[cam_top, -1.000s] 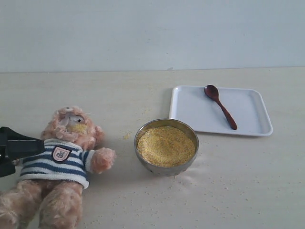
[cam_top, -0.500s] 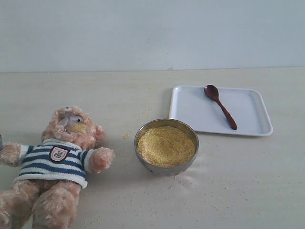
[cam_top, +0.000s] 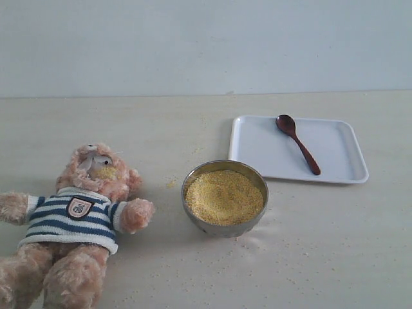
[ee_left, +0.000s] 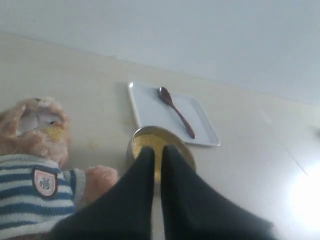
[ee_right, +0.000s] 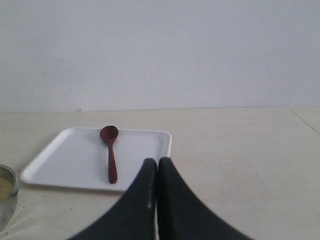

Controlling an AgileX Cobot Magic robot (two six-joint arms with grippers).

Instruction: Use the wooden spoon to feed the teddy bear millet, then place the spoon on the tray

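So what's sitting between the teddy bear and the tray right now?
In the exterior view, only the steel bowl of millet sits between them, with stray grains on the table.

exterior: raised, facing wall (cam_top: 206, 45) | wrists: raised, well above tabletop (ee_right: 240, 150) | shared: tray (cam_top: 264, 154), wooden spoon (cam_top: 299, 145)
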